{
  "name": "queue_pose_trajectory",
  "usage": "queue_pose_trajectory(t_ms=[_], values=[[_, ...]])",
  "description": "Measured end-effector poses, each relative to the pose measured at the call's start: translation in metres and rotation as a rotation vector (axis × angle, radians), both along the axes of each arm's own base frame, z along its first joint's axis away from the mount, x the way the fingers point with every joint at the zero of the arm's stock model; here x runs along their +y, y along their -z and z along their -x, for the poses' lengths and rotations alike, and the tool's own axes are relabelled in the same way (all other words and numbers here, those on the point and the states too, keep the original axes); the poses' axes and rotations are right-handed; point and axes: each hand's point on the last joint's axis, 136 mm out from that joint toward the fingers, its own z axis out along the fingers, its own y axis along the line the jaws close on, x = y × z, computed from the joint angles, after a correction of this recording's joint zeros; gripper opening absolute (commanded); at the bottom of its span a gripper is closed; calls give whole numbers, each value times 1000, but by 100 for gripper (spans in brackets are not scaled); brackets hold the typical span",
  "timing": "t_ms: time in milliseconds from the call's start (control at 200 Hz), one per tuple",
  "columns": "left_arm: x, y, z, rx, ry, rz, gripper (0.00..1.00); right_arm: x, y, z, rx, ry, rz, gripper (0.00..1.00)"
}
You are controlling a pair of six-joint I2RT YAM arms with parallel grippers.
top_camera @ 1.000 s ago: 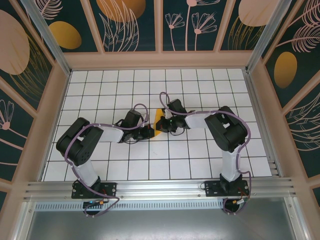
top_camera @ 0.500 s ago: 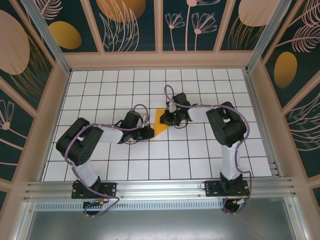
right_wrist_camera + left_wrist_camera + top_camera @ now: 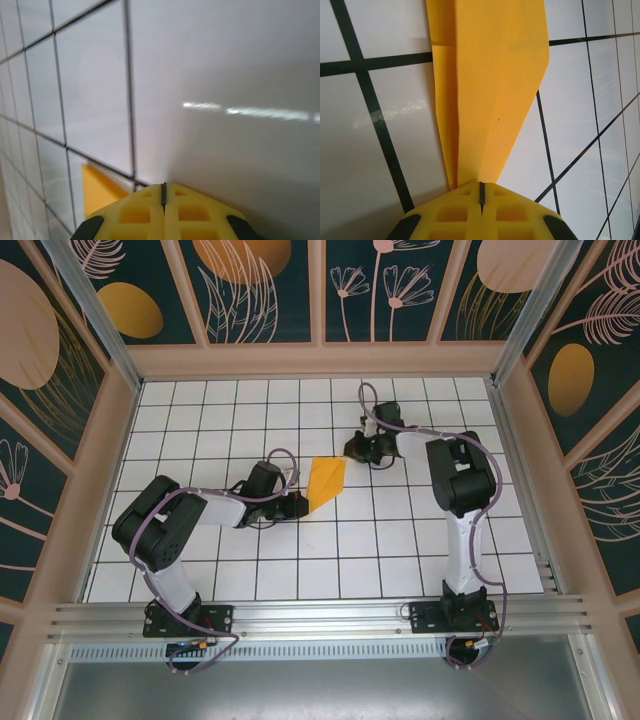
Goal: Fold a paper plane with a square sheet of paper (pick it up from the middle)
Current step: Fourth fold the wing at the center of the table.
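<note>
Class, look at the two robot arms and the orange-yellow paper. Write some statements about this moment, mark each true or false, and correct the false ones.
1. The left gripper is shut on the narrow end of the paper. True.
2. The paper is a flat, unfolded square. False: it is folded into a pointed shape with visible creases.
3. The right gripper is clamping the paper. False: its fingers are shut together with nothing between them, and the paper lies off to one side.
4. The table is white with a dark grid. True.
</note>
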Motion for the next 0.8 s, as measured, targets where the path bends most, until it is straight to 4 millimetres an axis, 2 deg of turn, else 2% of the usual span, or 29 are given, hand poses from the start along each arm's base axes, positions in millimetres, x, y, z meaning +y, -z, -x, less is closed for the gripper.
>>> queue_pose_trajectory(t_ms=[110, 180, 275, 370, 490, 565, 801], values=[[0, 0, 0, 2, 0, -1, 0, -12, -6, -7, -21, 34, 16, 0], [0, 0, 0, 4, 0, -1, 0, -10, -18, 2, -36, 27, 15, 0], [0, 0, 0, 5, 0, 0, 0, 4, -36, 25, -63, -4, -2, 0], [0, 0, 0, 5, 1, 0, 0, 30, -43, 50, -69, -62, -21, 0], [0, 0, -1, 6, 0, 0, 0, 65, -37, 80, -43, -148, -34, 0], [0, 0, -1, 7, 0, 0, 0, 77, -32, 90, -27, -176, -46, 0], [0, -1, -1, 15, -1, -7, 0, 72, 2, 89, 39, -162, -27, 0]])
